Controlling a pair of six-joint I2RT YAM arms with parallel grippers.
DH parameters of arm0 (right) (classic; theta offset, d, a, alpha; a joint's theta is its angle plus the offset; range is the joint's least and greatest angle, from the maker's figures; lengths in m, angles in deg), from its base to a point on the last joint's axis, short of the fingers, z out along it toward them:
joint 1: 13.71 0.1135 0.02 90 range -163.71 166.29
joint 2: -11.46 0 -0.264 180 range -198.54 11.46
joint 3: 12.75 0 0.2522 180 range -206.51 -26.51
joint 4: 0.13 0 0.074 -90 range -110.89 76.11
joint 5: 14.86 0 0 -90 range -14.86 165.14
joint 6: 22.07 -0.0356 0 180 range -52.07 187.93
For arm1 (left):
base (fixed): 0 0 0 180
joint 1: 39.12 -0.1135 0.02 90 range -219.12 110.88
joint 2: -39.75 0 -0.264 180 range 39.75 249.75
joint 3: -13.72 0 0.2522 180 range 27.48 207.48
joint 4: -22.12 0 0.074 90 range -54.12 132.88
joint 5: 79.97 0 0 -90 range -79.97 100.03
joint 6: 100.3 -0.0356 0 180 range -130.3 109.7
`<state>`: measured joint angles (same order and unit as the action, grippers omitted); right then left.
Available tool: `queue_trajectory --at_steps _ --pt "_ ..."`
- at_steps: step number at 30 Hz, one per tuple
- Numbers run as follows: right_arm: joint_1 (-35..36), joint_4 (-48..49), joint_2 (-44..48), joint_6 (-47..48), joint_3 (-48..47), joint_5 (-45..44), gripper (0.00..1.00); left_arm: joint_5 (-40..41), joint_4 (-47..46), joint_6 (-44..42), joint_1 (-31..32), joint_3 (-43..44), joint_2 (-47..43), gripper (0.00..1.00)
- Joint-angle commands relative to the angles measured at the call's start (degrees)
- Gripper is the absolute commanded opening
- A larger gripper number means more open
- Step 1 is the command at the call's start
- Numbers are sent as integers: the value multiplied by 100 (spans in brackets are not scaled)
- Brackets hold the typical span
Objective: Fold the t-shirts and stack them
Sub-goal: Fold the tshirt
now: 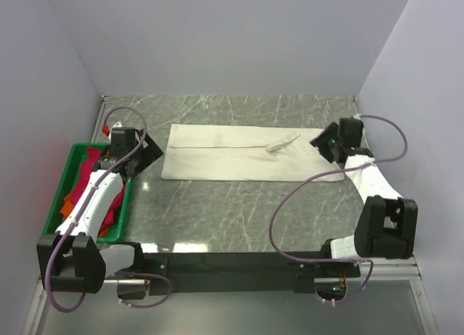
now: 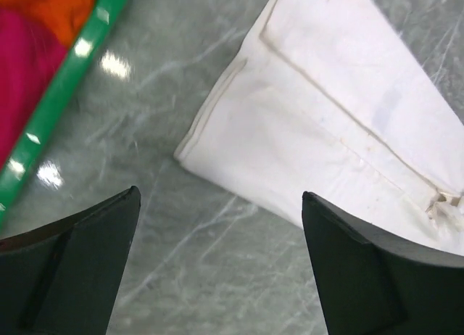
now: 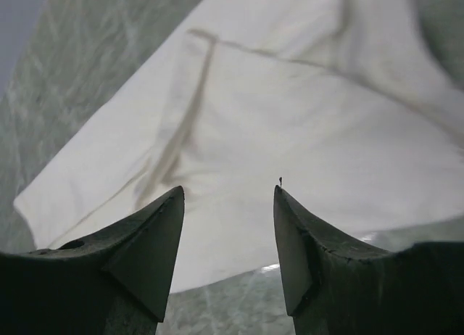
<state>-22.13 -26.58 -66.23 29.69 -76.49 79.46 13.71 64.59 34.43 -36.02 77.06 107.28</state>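
Observation:
A cream t-shirt (image 1: 246, 158) lies folded into a long strip across the far half of the marble table. It also shows in the left wrist view (image 2: 341, 125) and the right wrist view (image 3: 275, 125). My left gripper (image 1: 150, 152) is open and empty, just left of the strip's left end; in its own view (image 2: 221, 197) the strip's near corner lies just beyond the jaws. My right gripper (image 1: 325, 143) is open and empty at the strip's right end, above the cloth edge (image 3: 228, 193). Crimson-pink (image 1: 109, 208) and orange (image 1: 70, 201) shirts lie in the crate.
A green plastic crate (image 1: 64, 181) stands at the table's left edge, under the left arm; its rim shows in the left wrist view (image 2: 69, 77). White walls close in the table on three sides. Bare marble lies between the strip and the arm bases.

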Motion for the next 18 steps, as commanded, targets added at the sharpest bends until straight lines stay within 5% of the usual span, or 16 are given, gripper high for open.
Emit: queue_trajectory --at_steps 1,7,18 --pt "507 126 -482 -16 -530 297 60 413 -234 -1017 16 175 -161 99" --pt "1141 732 -1264 -500 -767 781 64 212 -900 -1106 16 -168 6 99" --pt "1335 1198 -2751 -922 -1796 843 65 458 -779 -1256 -2 -177 112 99"
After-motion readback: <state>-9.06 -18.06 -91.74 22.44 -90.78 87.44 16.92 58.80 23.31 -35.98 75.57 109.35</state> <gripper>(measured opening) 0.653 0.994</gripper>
